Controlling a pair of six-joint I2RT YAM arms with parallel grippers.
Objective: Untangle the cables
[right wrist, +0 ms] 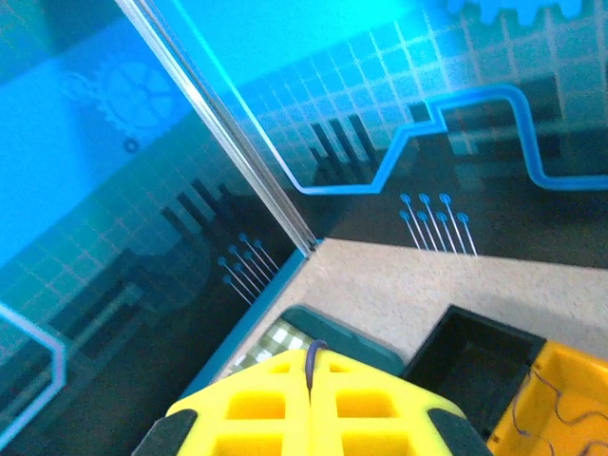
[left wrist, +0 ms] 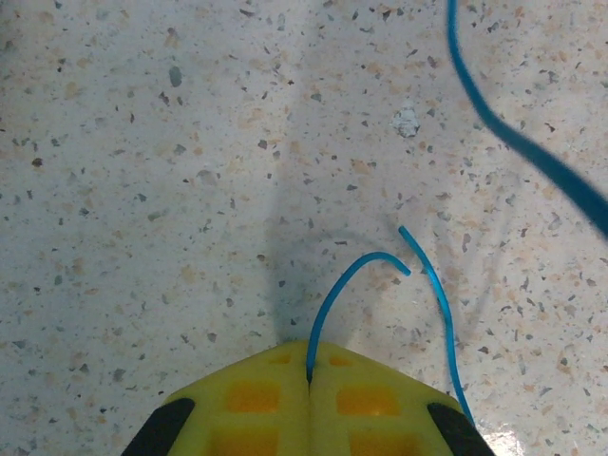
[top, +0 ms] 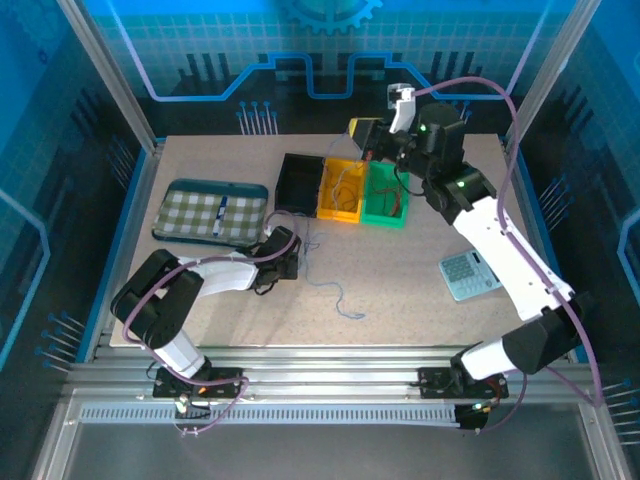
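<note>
L claw (left wrist: 309, 359) grips blue cable (left wrist: 366, 256) — wrist-cam.

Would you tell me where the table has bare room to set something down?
Widest bare patch: table between the green bin, the calculator and the blue cable. A smaller strip lies between the checked tray and the far edge. Crowded: around the left hand, and at the black bin and yellow bin, where the right hand holds a dark cable.

Blue cable (left wrist: 518, 142), dark cable (right wrist: 313, 355), yellow left claw (left wrist: 309, 359), yellow right claw (right wrist: 310, 372), speckled table (left wrist: 142, 190)
</note>
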